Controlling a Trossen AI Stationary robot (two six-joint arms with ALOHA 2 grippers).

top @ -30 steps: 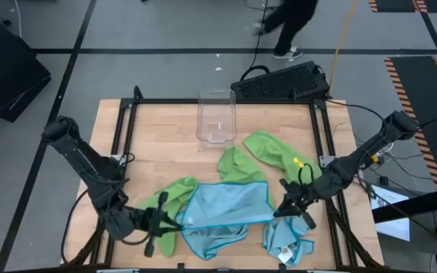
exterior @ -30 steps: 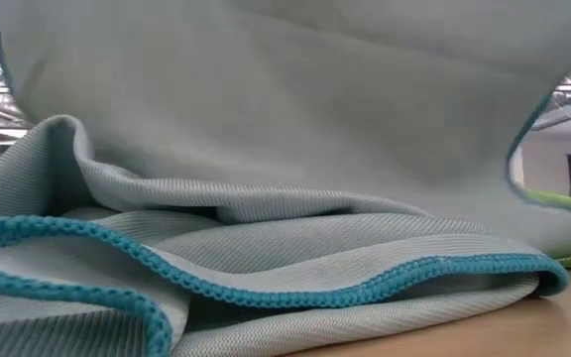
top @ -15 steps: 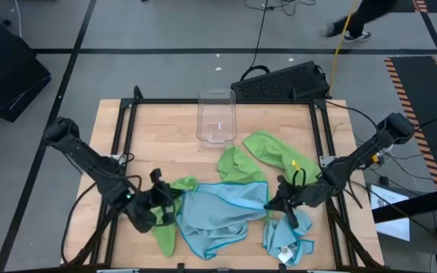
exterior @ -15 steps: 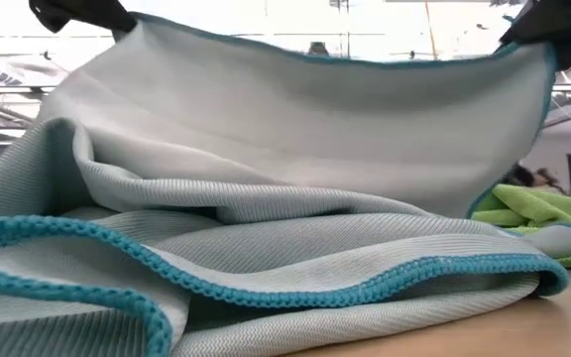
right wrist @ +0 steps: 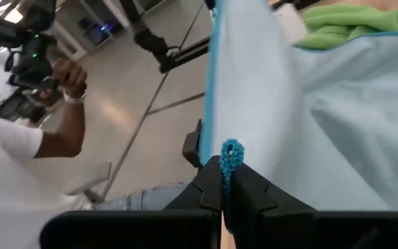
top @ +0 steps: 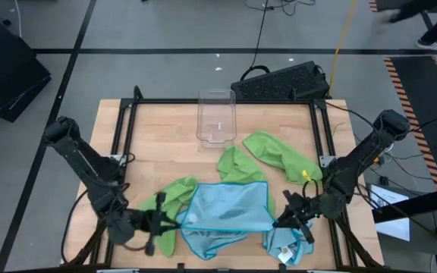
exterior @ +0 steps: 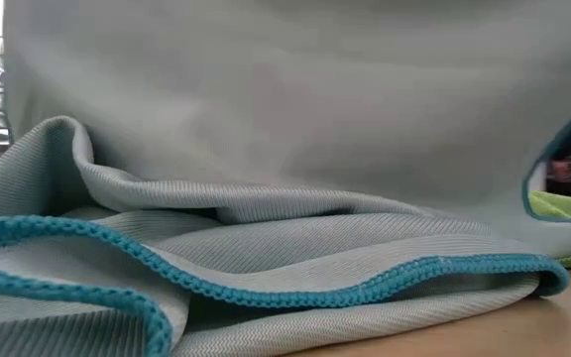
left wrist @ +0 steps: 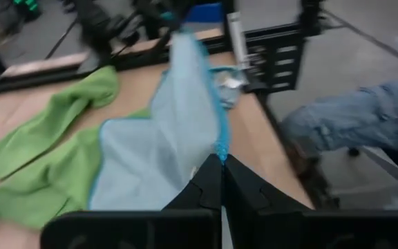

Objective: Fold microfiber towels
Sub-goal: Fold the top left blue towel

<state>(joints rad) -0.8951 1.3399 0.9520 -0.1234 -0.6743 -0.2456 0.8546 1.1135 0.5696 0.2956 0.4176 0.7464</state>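
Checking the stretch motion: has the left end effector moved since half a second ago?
Yes. In the high view the left end effector, shut on the light blue towel, moved toward the table's near edge, away from the clear bin.

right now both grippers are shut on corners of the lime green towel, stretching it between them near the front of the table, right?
Not quite: the towel stretched between them is light blue, not lime green. The high view shows the left gripper and right gripper each shut on a corner of the light blue towel near the table's front; both wrist views show its blue edge pinched between the fingers. The lime green towels lie loose behind it.
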